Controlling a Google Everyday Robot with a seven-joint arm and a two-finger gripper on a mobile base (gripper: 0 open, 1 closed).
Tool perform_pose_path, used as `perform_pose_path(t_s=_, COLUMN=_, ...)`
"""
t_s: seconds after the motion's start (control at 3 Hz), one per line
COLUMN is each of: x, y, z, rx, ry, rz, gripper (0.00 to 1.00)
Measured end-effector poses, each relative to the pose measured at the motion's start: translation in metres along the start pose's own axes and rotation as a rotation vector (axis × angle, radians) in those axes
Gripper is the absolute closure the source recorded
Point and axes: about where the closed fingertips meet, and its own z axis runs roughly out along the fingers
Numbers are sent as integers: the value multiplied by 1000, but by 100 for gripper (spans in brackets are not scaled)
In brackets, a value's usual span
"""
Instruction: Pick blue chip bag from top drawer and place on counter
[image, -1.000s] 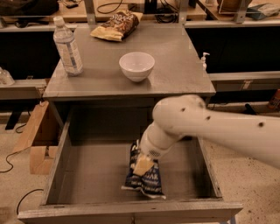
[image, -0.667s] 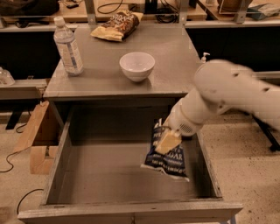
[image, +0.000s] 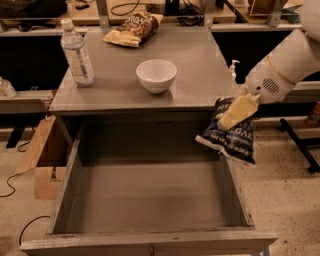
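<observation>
Lifted since a moment ago out of the top drawer (image: 64, 190), the blue chip bag (image: 232, 142) hangs above its right rear corner, long axis near upright, top pinched in the gripper (image: 236, 112). Behind, the counter (image: 200, 65) bears a bowl (image: 156, 75), bottle (image: 77, 52) and tan bag (image: 132, 29).

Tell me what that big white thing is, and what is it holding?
That is a robot's arm, seen by one camera looking down from the drawer's side. At its end is a gripper, two fingers pinched shut on a blue chip bag. The bag hangs in the air over the right edge of the open top drawer. It is meant to go on the grey counter, where a white bowl, a water bottle and a tan chip bag sit.
</observation>
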Motion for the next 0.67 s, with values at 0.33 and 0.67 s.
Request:
perform_pose_path(t_s=0.33, x=-4, y=-12, z=-38, rx=54, ry=-19, rz=3, gripper=100)
perform_pose_path(t_s=0.67, x=-4, y=-12, z=-38, rx=54, ry=-19, rz=3, gripper=100)
